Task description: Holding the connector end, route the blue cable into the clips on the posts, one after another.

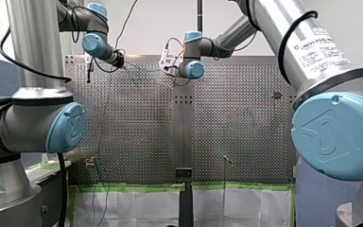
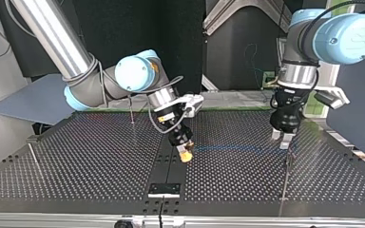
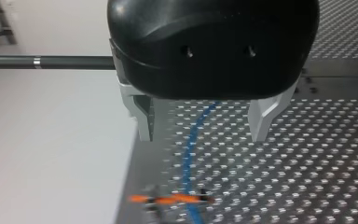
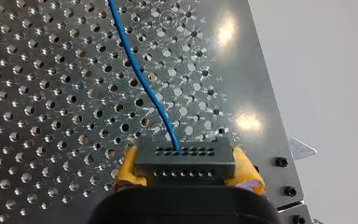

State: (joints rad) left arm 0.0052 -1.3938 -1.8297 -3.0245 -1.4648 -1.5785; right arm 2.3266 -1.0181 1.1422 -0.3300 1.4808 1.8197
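Observation:
In the right wrist view my right gripper [image 4: 185,175] has its yellow pads [image 4: 247,170] shut on a dark connector block [image 4: 185,157]. The blue cable [image 4: 140,79] leaves that block and runs away over the perforated plate. In the top view the same gripper [image 2: 186,155] hangs low near the plate's middle, and the cable [image 2: 237,148] shows faintly towards my left gripper [image 2: 283,138]. In the left wrist view my left gripper [image 3: 203,135] stands open with metal fingers [image 3: 262,119]. The cable [image 3: 193,140] passes below the gap, untouched, to an orange clip [image 3: 172,199] on a post.
Thin posts stand on the plate: one [image 2: 289,161] just under my left gripper, one [image 2: 131,111] behind my right arm, one [image 2: 32,153] at the top view's left edge. A black bracket [image 2: 164,189] sits at the near seam. The plate's edge [image 3: 135,177] runs beside my left gripper.

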